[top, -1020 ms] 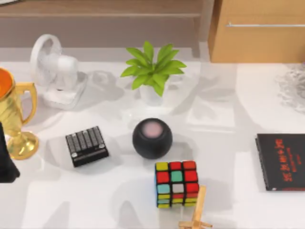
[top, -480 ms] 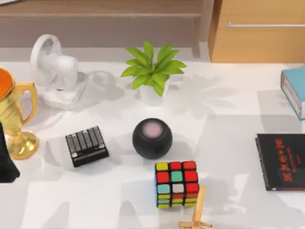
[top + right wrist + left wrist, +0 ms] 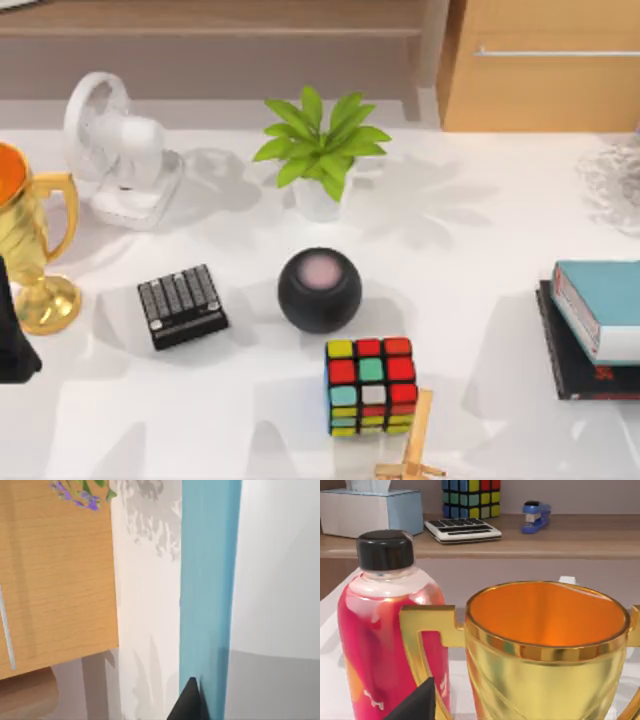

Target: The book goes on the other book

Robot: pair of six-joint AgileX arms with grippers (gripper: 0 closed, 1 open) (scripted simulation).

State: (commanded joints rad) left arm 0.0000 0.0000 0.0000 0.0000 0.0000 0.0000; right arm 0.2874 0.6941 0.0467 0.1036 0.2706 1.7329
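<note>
Teal book (image 3: 604, 305) sitting over the black book (image 3: 580, 372) at the table's right edge, overlapping most of it. Right gripper (image 3: 189, 702) right against the teal cover, can't tell if clamped. Left gripper (image 3: 415, 705) parked by the gold trophy (image 3: 545, 650), grip unclear too.

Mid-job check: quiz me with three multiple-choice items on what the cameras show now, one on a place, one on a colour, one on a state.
1. Where is the teal book?
A. over the black book
B. beside the fan
C. on the Rubik's cube

2. What colour is the trophy inside?
A. green
B. orange
C. white

3. How does the bottle stand?
A. uncapped
B. tipped over
C. upright, black cap on

Answers: 1 A, top view shows it overlapping the black cover at the table's right edge; 2 B, left wrist view looks into the cup; 3 C, cap sits on top.
</note>
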